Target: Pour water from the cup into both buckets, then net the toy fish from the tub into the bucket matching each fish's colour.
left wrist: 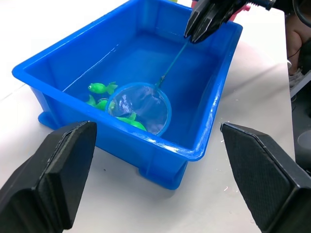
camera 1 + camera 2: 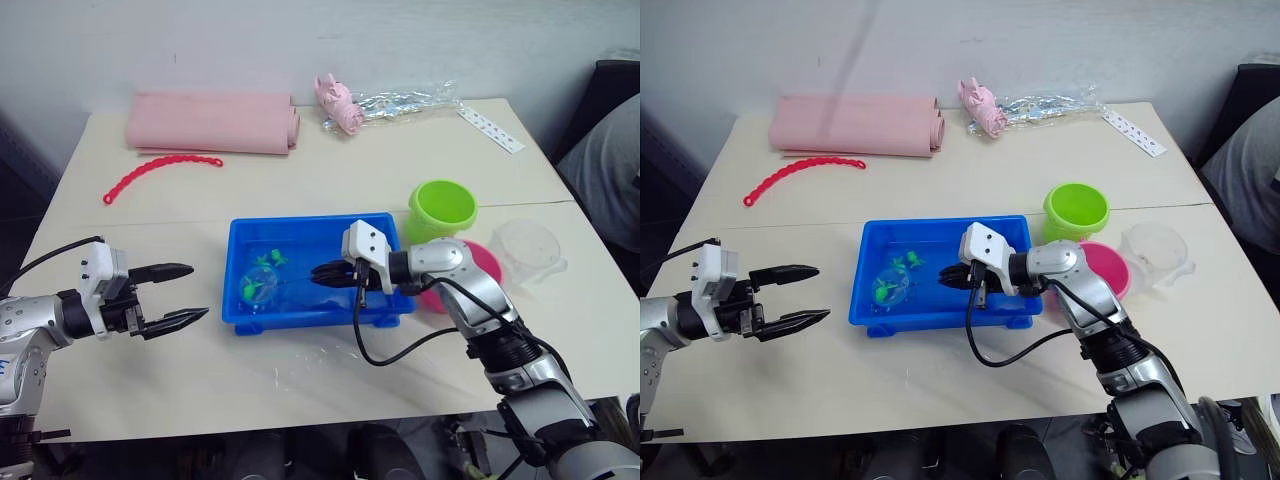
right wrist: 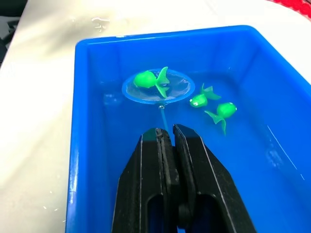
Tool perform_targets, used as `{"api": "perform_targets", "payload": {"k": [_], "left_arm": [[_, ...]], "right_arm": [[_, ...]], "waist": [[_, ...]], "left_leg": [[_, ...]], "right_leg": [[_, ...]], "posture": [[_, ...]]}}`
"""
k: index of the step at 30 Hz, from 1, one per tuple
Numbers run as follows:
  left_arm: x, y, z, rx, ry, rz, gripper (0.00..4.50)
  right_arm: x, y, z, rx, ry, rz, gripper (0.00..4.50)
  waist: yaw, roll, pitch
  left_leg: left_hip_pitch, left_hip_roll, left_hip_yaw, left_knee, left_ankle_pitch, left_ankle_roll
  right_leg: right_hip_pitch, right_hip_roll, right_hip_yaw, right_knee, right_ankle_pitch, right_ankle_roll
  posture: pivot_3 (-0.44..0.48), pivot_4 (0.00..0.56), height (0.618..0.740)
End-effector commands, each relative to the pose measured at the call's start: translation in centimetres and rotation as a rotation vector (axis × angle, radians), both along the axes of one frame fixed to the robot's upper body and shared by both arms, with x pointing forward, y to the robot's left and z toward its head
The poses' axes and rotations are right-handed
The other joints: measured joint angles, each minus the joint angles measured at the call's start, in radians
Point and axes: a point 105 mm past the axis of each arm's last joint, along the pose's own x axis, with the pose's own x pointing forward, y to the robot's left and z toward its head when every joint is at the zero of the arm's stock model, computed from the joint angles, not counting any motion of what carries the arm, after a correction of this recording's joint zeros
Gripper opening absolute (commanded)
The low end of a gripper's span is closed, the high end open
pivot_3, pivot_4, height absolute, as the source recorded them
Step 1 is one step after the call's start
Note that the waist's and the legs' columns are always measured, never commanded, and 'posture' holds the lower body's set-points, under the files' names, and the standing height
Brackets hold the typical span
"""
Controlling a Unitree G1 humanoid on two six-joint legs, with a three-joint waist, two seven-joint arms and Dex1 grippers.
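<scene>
**Net in the tub, one green fish in the ring**

Net handle pinched tight in the right gripper (image 3: 167, 141), black fingers closed together on the thin rod, and the gripper sits over the tub's (image 2: 238, 235) right half. Follow that handle out and the net (image 3: 158, 87) ring lies low in the water at the tub's left end, a green fish (image 3: 150, 79) inside the ring. Two more green fish (image 3: 217, 109) float just beside the ring, loose in the water, on the side toward the tub's far wall.

Over on the other side, the left gripper (image 2: 170, 295) hangs above bare table left of the tub, fingers spread wide, holding nothing, pointed toward the tub.

Just right of the tub's far corner stands the green bucket (image 2: 442, 207). The pink bucket (image 2: 487, 262) is next to it on the near side, partly behind the right arm. The cup (image 2: 527, 247) sits further right, apart from both.

The table (image 2: 330, 170) is pale cream with a seam running across it, and wet patches glint near the tub's front. At the back lie a folded pink cloth (image 2: 212, 122), a red beaded strip (image 2: 155, 172), a pink toy (image 2: 338, 103) against a crinkly wrapper (image 2: 405, 100), and a white strip (image 2: 490, 128). A plain light wall rises behind; a person's grey sleeve (image 2: 600, 180) shows at the right edge.
</scene>
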Motion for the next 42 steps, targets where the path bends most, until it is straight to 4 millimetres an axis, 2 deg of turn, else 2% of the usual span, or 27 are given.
{"api": "perform_targets", "payload": {"k": [1,7,16,22,26,31,36,40,42], "left_arm": [[0.1,-0.2,0.6,0.0,-0.032,-0.012,4.47],[0.3,-0.4,0.7,-0.009,-0.039,-0.017,4.47],[1.5,-1.5,1.5,-0.041,-0.073,-0.056,4.47],[2.5,-3.5,2.8,-0.096,-0.097,-0.115,4.47],[3.2,-5.0,3.4,-0.135,-0.089,-0.146,4.47],[3.7,-6.3,3.3,-0.158,-0.068,-0.175,4.47],[4.3,-7.7,3.5,-0.193,-0.065,-0.205,4.47],[4.7,-8.6,4.6,-0.245,-0.101,-0.234,4.47],[5.0,-9.2,6.0,-0.311,-0.138,-0.239,4.47]], "right_arm": [[-0.5,-0.5,1.4,0.039,-0.017,0.023,0.0],[-1.4,-2.4,2.6,0.073,0.002,0.039,0.0],[-2.5,-6.2,3.9,0.092,0.006,-0.03,0.0],[-3.4,-9.3,5.2,0.126,-0.056,-0.129,0.0],[-4.1,-11.2,5.5,0.134,-0.09,-0.199,0.0],[-4.7,-12.6,5.2,0.134,-0.102,-0.273,0.0],[-5.5,-13.9,6.8,0.173,-0.137,-0.331,0.0],[-5.8,-15.6,7.9,0.175,-0.163,-0.395,0.0],[-5.7,-16.9,8.4,0.167,-0.181,-0.436,0.0]], "waist": [[0.0,0.0,0.0],[0.003,0.0,0.0],[0.005,0.0,0.0],[0.006,0.0,0.0],[0.008,-0.001,0.0],[0.006,-0.001,0.0],[0.01,-0.001,0.0],[0.019,-0.001,0.0],[0.026,-0.001,0.0]], "left_leg": [[0.0,0.0,0.0,0.0,0.0,0.0],[-0.001,0.0,0.0,0.002,0.0,0.0],[-0.003,0.0,-0.001,0.004,0.0,0.001],[-0.004,0.0,-0.001,0.004,0.0,0.001],[-0.004,0.0,-0.001,0.004,0.0,0.002],[-0.004,-0.001,-0.001,0.005,0.0,0.002],[-0.004,-0.001,-0.001,0.005,0.001,0.002],[-0.004,-0.001,-0.001,0.005,0.001,0.003],[-0.004,-0.001,-0.001,0.005,0.001,0.003]], "right_leg": [[0.0,0.0,0.0,0.0,0.0,0.0],[0.0,0.0,0.0,0.001,0.0,0.0],[0.0,0.0,-0.001,0.001,0.0,0.0],[0.0,0.0,-0.001,0.0,0.0,0.0],[0.0,0.0,-0.002,0.0,0.0,0.0],[0.0,0.0,-0.001,0.0,0.0,0.0],[0.0,0.0,-0.001,0.0,0.0,0.0],[0.001,0.0,-0.002,-0.001,0.0,0.0],[0.001,0.0,-0.001,-0.001,0.0,0.0]], "posture": [[0.0,0.15,0.74],[0.0,0.15,0.74],[0.0,0.15,0.74],[0.0,0.15,0.74],[0.0,0.15,0.74],[0.0,0.15,0.74],[0.0,0.15,0.74],[0.0,0.15,0.74],[0.0,0.15,0.74]]}}
